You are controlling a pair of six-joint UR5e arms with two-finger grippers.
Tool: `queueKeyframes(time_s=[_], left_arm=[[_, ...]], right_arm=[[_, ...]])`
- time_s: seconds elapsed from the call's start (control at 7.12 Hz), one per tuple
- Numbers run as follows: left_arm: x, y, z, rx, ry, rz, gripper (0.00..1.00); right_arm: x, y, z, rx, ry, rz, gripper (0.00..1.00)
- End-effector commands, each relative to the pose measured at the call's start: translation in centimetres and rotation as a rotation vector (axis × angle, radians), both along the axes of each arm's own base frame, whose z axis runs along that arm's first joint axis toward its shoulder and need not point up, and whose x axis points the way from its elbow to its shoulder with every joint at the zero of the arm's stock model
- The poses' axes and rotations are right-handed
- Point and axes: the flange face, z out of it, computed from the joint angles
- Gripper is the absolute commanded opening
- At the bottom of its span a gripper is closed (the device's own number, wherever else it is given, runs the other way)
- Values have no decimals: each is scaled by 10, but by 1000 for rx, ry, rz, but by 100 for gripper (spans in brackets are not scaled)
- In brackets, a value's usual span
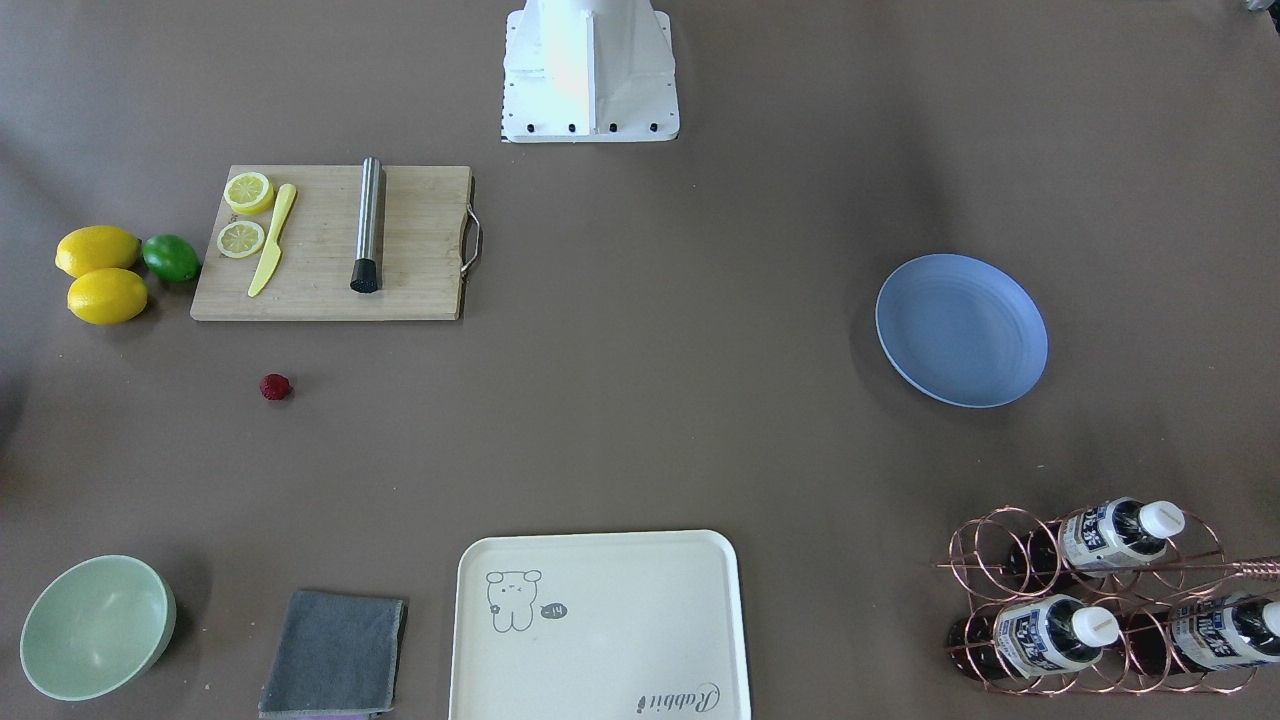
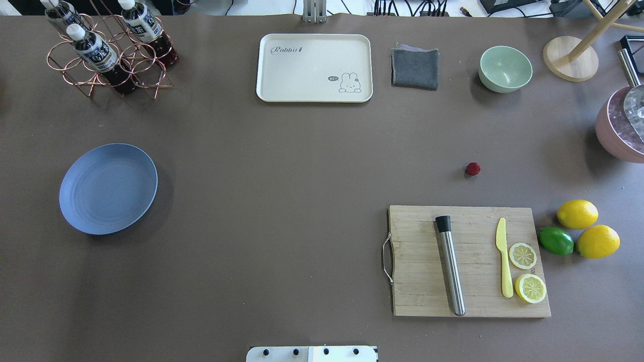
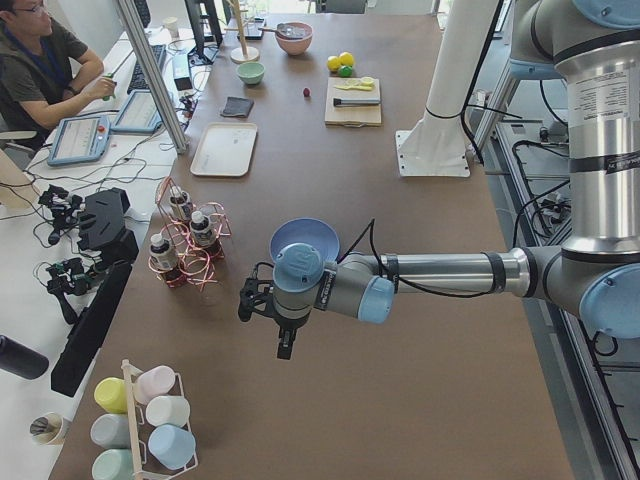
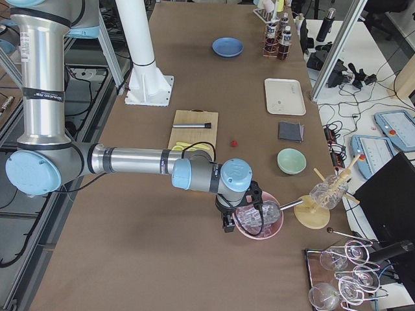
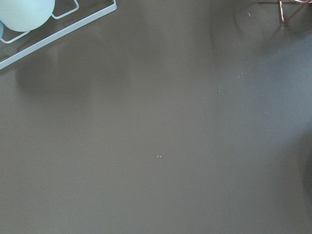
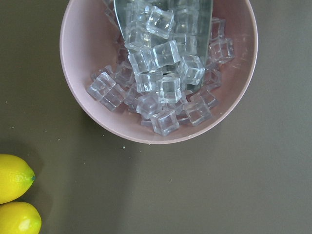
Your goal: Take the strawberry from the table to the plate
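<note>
Clearly the strawberry (image 2: 472, 169) sits on the table (image 2: 302, 201) near the cutting board (image 2: 468, 259), closer to my right gripper (image 4: 228, 223), which hangs beside the pink bowl (image 4: 262, 227). Both it and the left gripper (image 3: 284, 345) are wide open.

One table (image 2: 282, 176) carries one strawberry (image 2: 472, 169), one blue plate (image 2: 108, 188), one cream tray (image 2: 302, 75), one grey cloth (image 2: 415, 68), one green bowl (image 2: 505, 68) and one pink bowl (image 2: 611, 133) heaped with ice cubes (image 6: 165, 87), too many to count. One cutting board (image 2: 417, 261) holds one yellow knife (image 2: 504, 261), one steel rod (image 2: 451, 271) and two lemon halves (image 2: 522, 255). Beside it sit two whole lemons (image 2: 577, 213) and one lime (image 2: 556, 241). One copper wire rack (image 2: 136, 65) holds three bottles (image 2: 93, 50). Two robot arms (image 3: 440, 272) stand at the table.
</note>
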Motion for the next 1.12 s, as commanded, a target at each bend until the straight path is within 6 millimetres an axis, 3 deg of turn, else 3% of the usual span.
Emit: queueKeyframes(time_s=[0.0, 0.98], left_arm=[[0, 0, 0, -11, 4, -7, 98], [1, -4, -5, 0, 10, -4, 96]], right_arm=[[0, 0, 0, -1, -1, 0, 100], [0, 2, 2, -1, -1, -3, 100]])
